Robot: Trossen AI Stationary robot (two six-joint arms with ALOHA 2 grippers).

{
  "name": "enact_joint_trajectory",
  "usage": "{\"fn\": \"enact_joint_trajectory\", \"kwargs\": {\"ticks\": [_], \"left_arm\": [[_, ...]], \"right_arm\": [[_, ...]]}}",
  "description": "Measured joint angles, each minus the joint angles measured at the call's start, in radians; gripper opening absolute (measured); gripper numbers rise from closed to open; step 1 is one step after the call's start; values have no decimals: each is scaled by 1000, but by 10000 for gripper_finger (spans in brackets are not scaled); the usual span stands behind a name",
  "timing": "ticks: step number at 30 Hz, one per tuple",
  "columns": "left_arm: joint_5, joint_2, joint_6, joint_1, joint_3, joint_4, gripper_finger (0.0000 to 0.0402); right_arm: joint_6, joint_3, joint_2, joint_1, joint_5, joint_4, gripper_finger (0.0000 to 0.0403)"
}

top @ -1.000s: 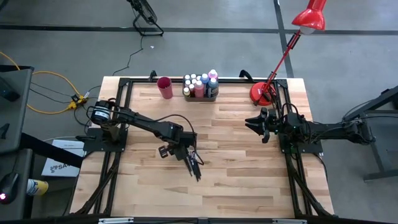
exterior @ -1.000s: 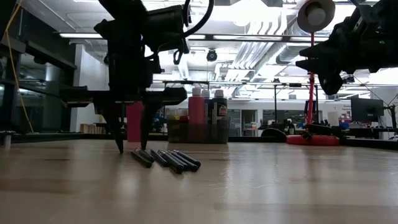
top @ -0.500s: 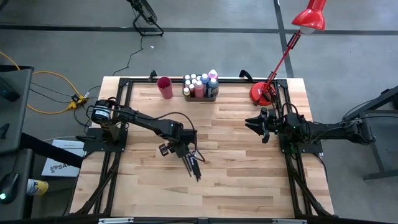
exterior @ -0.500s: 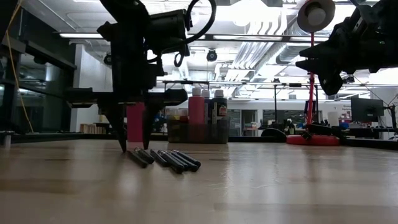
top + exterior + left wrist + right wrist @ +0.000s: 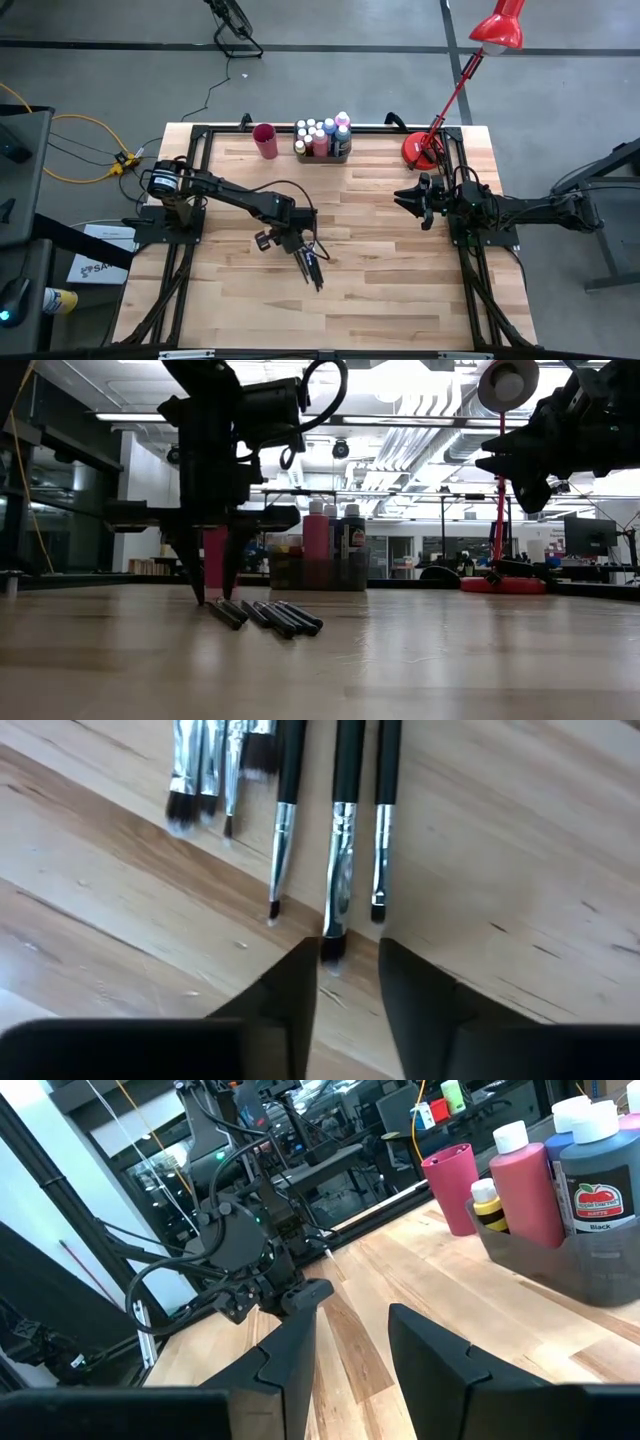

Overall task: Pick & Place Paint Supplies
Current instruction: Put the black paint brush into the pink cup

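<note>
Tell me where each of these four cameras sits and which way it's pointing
High: overhead, straight down; both arms, brushes, tray.
Low: table height, level across; left gripper at the brushes, right arm raised.
Left wrist: down past its own fingers astride one brush tip.
Right wrist: across the table past its fingers at the left arm, cup, tray.
All but left wrist share the tray.

Brushes (image 5: 340,820): about six thin, dark-handled, silver ferrules, lying flat side by side mid-table, near parallel, bristle tips in a staggered row. Bottles (image 5: 322,137): small, upright, packed in grey tray (image 5: 347,152) at the far edge; red, blue, yellow, black-labelled, pale caps.
</note>
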Motion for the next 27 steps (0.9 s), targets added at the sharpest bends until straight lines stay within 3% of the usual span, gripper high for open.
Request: {"fn": "enact_joint_trajectory", "kwargs": {"ticks": [9,18,27], "left_arm": [[12,14,-4,0,-1,-2,8],[6,11,-21,0,16,-59,2],[-164,-4,-24,2,133,-374,1]], "right_arm": [[0,0,0,0,0,0,122],[0,0,0,0,0,0,122],[0,0,0,0,0,-7,122]]}}
